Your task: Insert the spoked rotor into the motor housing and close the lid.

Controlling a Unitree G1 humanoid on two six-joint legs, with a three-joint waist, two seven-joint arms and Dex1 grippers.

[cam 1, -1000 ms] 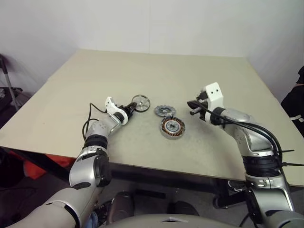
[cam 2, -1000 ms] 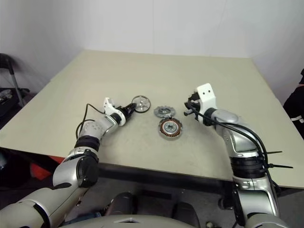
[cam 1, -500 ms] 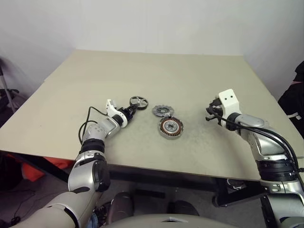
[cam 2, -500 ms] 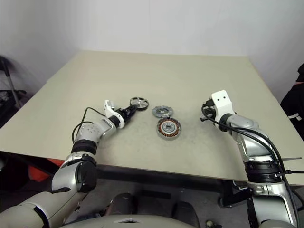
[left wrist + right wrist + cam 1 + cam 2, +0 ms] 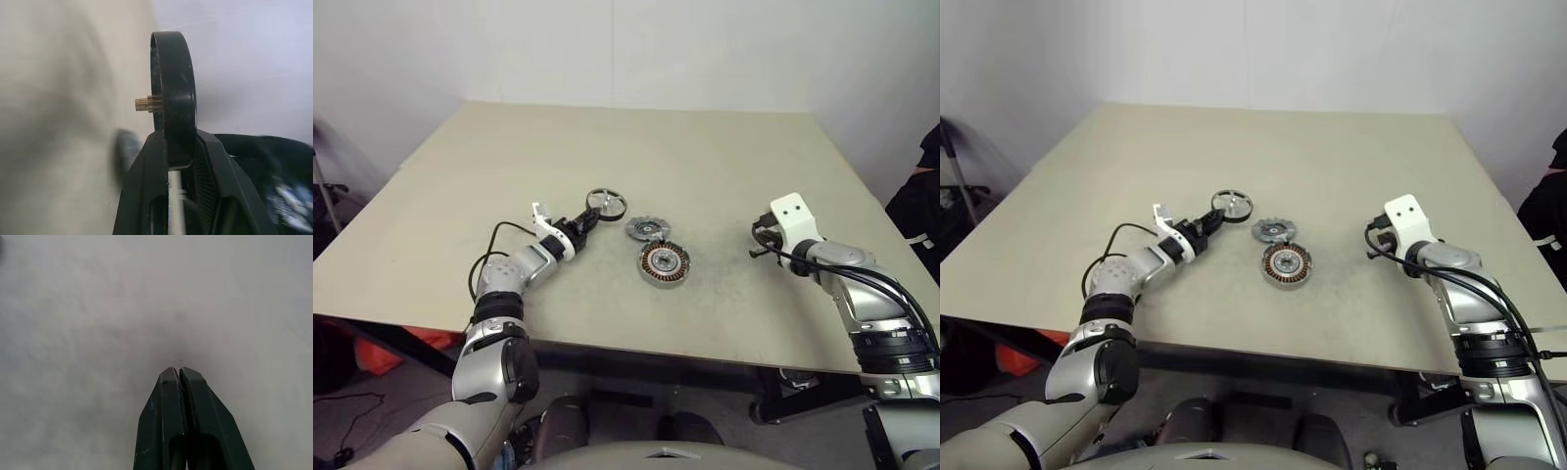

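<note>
The spoked rotor (image 5: pixel 606 203), a black ring with thin spokes and a small brass shaft (image 5: pixel 145 103), hangs tilted just above the table. My left gripper (image 5: pixel 588 219) is shut on its rim, and the left wrist view shows the ring edge-on between the black fingers (image 5: pixel 146 161). The motor housing (image 5: pixel 667 262), round with copper windings, lies flat to the right of the rotor. Just behind it lies the lid (image 5: pixel 648 229), a grey toothed disc. My right gripper (image 5: pixel 759 240) hovers shut and empty over bare table, well to the right of the housing.
The beige table (image 5: pixel 636 147) stretches wide behind the parts. Its front edge runs close below both arms. A black cable (image 5: pixel 494 245) loops beside my left forearm. White walls stand behind the table.
My left gripper has closed tighter on the rotor and lifted it a little. My right arm has swung out to the right and lower, away from the housing.
</note>
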